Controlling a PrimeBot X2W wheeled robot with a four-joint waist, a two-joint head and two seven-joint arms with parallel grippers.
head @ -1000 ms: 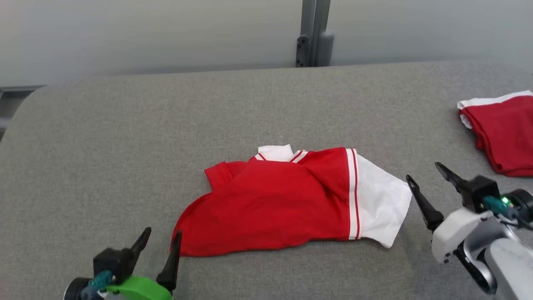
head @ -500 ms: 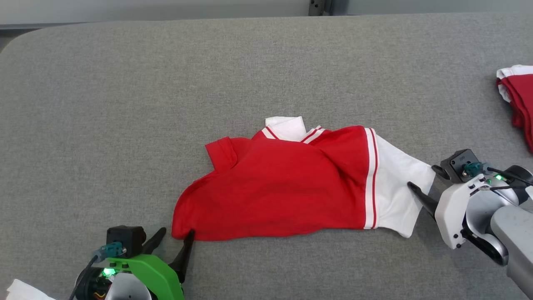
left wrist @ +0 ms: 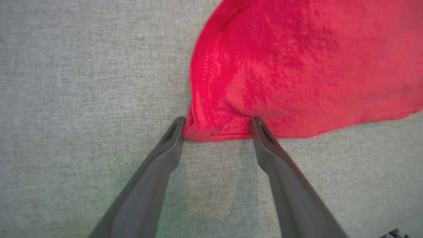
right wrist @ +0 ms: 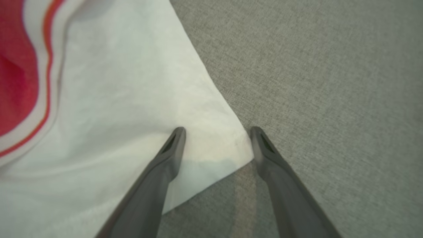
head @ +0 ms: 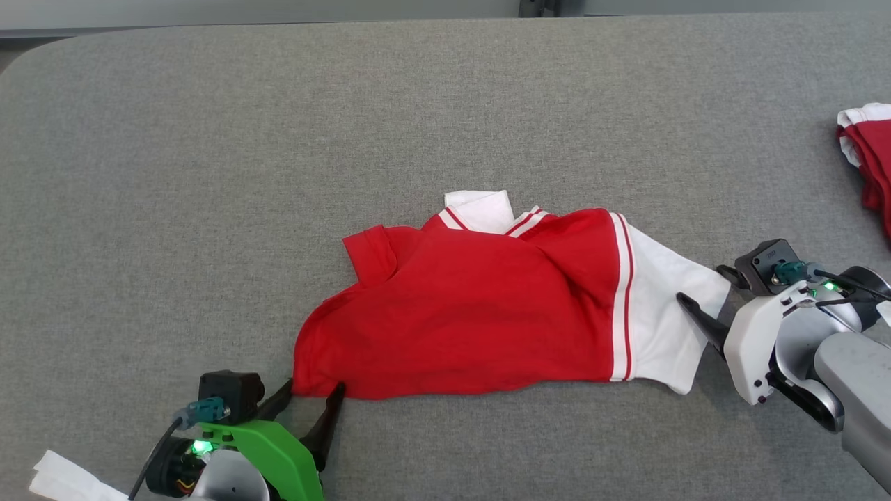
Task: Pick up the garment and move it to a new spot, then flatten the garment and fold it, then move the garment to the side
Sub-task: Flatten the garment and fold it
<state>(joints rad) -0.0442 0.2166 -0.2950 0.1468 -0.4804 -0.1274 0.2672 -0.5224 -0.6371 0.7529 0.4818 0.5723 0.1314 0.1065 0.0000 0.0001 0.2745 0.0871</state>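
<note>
A grey fabric-covered counter (head: pixel 209 174) carries a folded red-and-white cloth (head: pixel 873 167) beyond and outboard of the right hand (head: pixel 700 283), and a white scrap (head: pixel 62 476) outboard of the left hand (head: pixel 314 384).

I have broad bare grey tabletop (head: pixel 209 174) to the left of the garment (head: pixel 473 313) and beyond it, where either arm can pass. My left gripper (head: pixel 314 385) stands wide, its tips on either side of the red hem corner, with bare surface beneath the fingers. My right gripper (head: pixel 700 283), spread too, straddles the white sleeve corner, with free surface on its outer side. A second red-and-white cloth (head: pixel 870 160) blocks the far right edge, and a white scrap (head: pixel 62 480) lies near my left wrist.
</note>
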